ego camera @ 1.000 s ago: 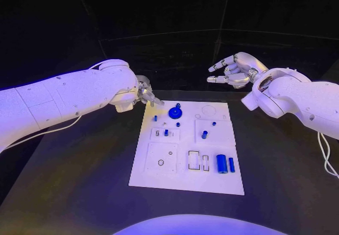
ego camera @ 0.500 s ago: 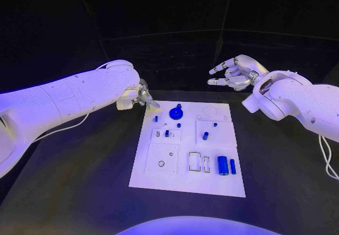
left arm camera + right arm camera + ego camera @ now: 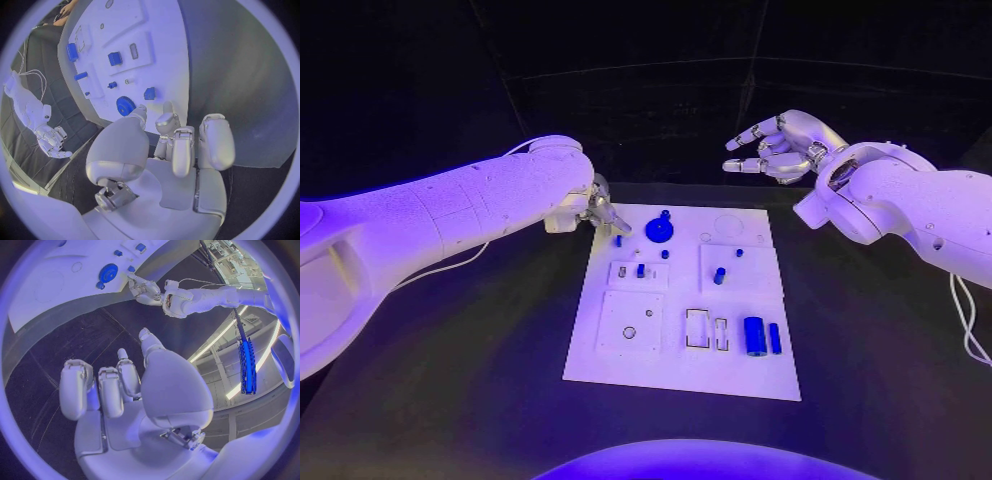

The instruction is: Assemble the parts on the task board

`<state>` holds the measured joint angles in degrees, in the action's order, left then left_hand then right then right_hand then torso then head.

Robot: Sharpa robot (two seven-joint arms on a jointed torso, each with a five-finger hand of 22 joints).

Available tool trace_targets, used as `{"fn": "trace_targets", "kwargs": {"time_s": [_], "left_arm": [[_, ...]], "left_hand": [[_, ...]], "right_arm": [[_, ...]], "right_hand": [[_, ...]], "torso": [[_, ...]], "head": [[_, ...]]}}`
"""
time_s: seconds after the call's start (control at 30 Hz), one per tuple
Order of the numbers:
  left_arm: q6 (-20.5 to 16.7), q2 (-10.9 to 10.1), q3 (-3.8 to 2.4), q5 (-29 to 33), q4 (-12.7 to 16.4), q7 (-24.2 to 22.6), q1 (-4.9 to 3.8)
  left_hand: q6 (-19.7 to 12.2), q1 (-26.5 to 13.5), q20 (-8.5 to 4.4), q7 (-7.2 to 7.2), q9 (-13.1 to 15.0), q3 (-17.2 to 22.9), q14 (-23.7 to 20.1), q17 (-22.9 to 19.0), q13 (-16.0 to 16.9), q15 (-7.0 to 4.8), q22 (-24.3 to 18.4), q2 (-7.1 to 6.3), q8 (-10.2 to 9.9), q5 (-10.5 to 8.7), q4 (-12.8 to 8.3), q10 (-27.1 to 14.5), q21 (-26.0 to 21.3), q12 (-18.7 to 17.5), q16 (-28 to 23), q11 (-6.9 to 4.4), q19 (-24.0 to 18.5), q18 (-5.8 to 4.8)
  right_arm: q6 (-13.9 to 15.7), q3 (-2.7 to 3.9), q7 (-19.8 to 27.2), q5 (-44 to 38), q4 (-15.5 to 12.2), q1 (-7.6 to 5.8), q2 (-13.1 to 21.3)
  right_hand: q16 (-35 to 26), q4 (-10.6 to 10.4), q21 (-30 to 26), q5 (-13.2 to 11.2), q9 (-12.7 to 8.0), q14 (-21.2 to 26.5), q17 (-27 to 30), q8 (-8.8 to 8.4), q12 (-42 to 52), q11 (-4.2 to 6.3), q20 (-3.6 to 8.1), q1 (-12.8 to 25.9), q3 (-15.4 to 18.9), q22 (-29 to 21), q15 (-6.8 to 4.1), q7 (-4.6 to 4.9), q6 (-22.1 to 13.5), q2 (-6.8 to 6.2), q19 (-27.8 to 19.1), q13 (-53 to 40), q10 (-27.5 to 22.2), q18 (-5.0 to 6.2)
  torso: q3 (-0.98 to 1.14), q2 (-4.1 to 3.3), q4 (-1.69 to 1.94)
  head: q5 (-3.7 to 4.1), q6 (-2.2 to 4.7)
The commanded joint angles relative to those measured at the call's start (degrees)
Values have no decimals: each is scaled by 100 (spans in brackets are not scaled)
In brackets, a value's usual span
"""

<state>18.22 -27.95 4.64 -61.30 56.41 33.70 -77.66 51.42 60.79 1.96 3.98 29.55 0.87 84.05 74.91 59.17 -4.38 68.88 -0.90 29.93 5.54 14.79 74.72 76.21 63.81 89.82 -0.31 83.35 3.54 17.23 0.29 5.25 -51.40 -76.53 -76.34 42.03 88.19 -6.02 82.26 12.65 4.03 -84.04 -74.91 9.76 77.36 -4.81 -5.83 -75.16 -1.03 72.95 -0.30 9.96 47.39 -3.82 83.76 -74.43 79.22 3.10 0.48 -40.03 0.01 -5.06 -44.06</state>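
Observation:
The white task board [image 3: 733,372] lies in the middle of the table. On it a blue gear [image 3: 658,232] sits at the far end, small blue pieces [image 3: 640,270] stand further in, and a blue cylinder [image 3: 753,336] lies beside a blue bar [image 3: 773,338] near the front right. My left hand [image 3: 600,210] hovers at the board's far left corner, fingers loosely bent and holding nothing. In the left wrist view its fingertips [image 3: 165,122] point at the board's edge near the gear [image 3: 125,105]. My right hand [image 3: 783,143] hangs raised beyond the far right corner, fingers apart and empty.
The black table [image 3: 473,380] surrounds the board on all sides. Rectangular outlines and recesses [image 3: 697,328] mark the board's near half. A cable [image 3: 966,320] hangs from the right arm by the table's right side.
My left arm has swung inward and the left hand has dropped slightly toward the board's far left corner. The right hand has hardly moved.

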Motion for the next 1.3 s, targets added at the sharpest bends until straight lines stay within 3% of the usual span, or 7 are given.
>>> {"fn": "trace_targets", "kwargs": {"time_s": [0.03, 0.3, 0.73, 1.3], "left_arm": [[-48, 3, 2, -102, 10, -182, -3], [-203, 8, 2, -104, 12, -217, 4], [162, 25, 3, -104, 61, -170, 5], [307, 1, 4, -104, 150, -135, 5]], "left_hand": [[33, 13, 19, 1, -14, -50, 595, 1509, 13, 37, 16, 47, -32, -15, 7, 33, 27, 41, 18, 0, 21, 72], [69, 16, 15, -7, -37, -93, 595, 1509, 35, 32, 27, 73, -28, -12, 38, 49, 33, 68, 18, -7, 26, 70], [143, 206, 5, -24, -104, -183, 595, 1509, 33, 20, 79, 88, -30, -5, -32, 56, 63, 84, 18, -21, 43, 60], [292, 442, -17, -72, -112, -263, 595, 1509, 48, -8, 116, 174, 55, 8, -156, 80, 81, 117, 18, -60, 53, 55]], "right_arm": [[-51, 4, 56, -31, 1, -13, 8], [-65, 4, 51, -37, 18, -13, -14], [-90, 4, 36, -38, 30, -13, -28], [-105, 4, 29, -38, 48, -13, -49]], "right_hand": [[-23, -7, -40, 34, -9, -497, -1103, 31, -24, -3, -22, 60, 35, -5, 55, -3, -49, 20, -18, 7, -52, 30], [-23, -7, -40, 34, -9, -497, -1103, 31, -24, -3, -22, 60, 35, -5, 55, -3, -49, 20, -18, 7, -52, 30], [-24, -9, -42, 41, -9, -496, -1101, 32, -18, -3, -22, 52, 39, -10, 55, -2, -54, 34, -20, 0, -47, 31], [-24, -8, -43, 46, -9, -496, -1101, 35, -20, -3, -22, 39, 41, -12, 55, -2, -56, 49, -20, 4, -49, 31]], "torso": [[5, 8, -8], [7, 11, 10], [6, 4, 6], [5, 4, 3]], "head": [[0, -2], [22, 9], [12, 12], [1, -4]]}}
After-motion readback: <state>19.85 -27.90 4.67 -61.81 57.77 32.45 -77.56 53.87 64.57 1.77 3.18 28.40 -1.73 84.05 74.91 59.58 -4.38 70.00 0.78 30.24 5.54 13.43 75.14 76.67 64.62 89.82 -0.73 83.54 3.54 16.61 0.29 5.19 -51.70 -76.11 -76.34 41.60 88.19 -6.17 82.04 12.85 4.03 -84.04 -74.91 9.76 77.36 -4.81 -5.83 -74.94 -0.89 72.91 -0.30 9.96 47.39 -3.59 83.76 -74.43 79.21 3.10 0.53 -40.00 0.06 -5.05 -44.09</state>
